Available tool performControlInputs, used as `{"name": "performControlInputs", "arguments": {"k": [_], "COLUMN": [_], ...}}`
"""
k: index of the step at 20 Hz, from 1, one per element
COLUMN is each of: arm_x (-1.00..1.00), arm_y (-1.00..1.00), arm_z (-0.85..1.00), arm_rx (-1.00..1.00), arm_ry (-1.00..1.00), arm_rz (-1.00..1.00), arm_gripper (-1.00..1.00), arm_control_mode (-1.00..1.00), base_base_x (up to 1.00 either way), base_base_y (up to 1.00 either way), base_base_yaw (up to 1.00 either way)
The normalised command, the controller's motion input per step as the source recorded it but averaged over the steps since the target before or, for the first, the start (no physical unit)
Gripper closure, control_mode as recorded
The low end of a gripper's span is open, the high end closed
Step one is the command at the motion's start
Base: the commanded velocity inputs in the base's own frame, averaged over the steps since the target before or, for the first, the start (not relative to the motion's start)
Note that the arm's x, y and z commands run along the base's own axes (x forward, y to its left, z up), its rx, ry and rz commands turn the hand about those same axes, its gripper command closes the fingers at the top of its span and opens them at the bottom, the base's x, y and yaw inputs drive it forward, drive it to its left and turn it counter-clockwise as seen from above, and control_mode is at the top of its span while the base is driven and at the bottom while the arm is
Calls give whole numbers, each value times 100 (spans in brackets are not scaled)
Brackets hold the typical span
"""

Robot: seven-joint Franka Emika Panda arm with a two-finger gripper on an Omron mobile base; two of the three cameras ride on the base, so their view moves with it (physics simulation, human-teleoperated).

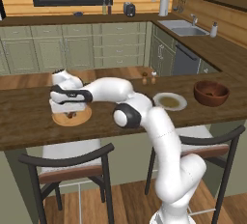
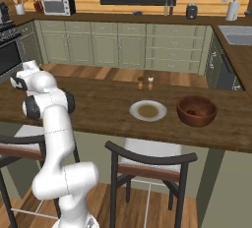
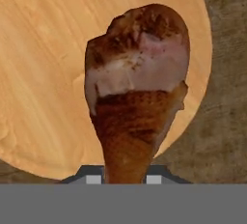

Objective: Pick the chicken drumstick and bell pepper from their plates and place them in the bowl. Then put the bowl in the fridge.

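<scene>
A: Starting closest in, what is the hand camera showing?

B: The chicken drumstick [image 3: 137, 92] is lying right in front of the gripper [image 3: 124, 179], thin bone end running down between the two finger tips, thick meaty end pointing away. It is sitting over the tan wooden plate [image 3: 43, 73], with the dark counter [image 3: 217, 121] showing past the plate's edge.

A: Are the fingers closing on it?

B: They are sitting narrow, one just to each side of the thin end, but I cannot tell whether they are actually pressing it or whether it is lifting off the plate.

A: How is it going to handle?

B: I am judging it light and fairly stiff, with a rounded, possibly greasy skin. The thin end is tapering, so it could be sliding out toward the tip. Taking hold slightly higher, where the shank is widening, looks safer than pinching the very end.

A: And from the base cameras?

B: In the left base view the arm is reaching low and left, with the hand [image 1: 67, 103] hovering over the wooden plate [image 1: 82, 119] near the counter's front. Further right, the pale-rimmed plate [image 1: 170, 101] is waiting, and beyond it the bowl [image 1: 211, 92] is standing well apart from the drumstick's plate.

A: So the carry is a long one.

B: Yes, across most of the counter, so a firm grip is mattering here.
</scene>
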Motion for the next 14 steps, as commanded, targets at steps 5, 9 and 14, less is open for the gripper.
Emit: {"name": "performControlInputs", "arguments": {"k": [5, 9, 14], "arm_x": [-57, -42, -29], "arm_y": [-80, -96, -99], "arm_z": [47, 48, 64], "arm_rx": [0, 0, 0], "arm_ry": [-7, 0, 3], "arm_rz": [0, 0, 0], "arm_gripper": [100, 100, 100], "arm_control_mode": [-100, -100, -100], "base_base_x": [0, 0, 0], "base_base_y": [0, 0, 0], "base_base_yaw": [0, 0, 0]}}
